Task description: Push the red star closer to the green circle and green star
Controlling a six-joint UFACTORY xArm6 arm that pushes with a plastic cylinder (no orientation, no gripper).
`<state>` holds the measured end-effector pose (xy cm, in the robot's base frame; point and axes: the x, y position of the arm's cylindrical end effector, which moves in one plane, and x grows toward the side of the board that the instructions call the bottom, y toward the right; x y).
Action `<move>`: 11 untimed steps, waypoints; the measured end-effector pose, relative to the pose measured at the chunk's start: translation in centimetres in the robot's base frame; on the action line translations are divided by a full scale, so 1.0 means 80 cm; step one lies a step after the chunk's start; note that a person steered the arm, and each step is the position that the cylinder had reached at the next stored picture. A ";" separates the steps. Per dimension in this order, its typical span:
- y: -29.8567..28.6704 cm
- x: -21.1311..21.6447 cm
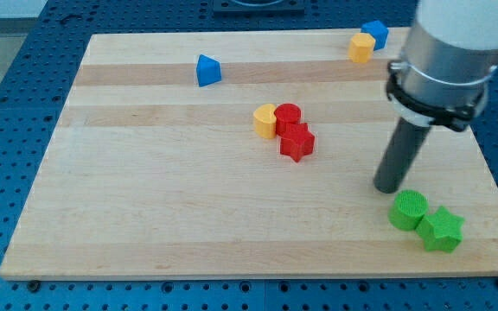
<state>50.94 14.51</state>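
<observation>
Meanwhile, you saw the red star (297, 142) lying flat, touching the red cylinder (288, 117), while my tip (389, 187), jawless, stood well apart.

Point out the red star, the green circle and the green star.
red star (297, 142), camera view, middle of its top face
green circle (408, 210), camera view, centre of its top
green star (442, 228), camera view, centre of its top

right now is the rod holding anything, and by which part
Nothing is held. My tip has no pincer; it stands just above the green circle, apart from the red star.
</observation>
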 end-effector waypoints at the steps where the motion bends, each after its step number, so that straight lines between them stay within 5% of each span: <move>1: -0.036 -0.036; 3: -0.102 -0.121; 4: -0.142 -0.112; 11: -0.203 0.054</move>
<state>55.23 -1.71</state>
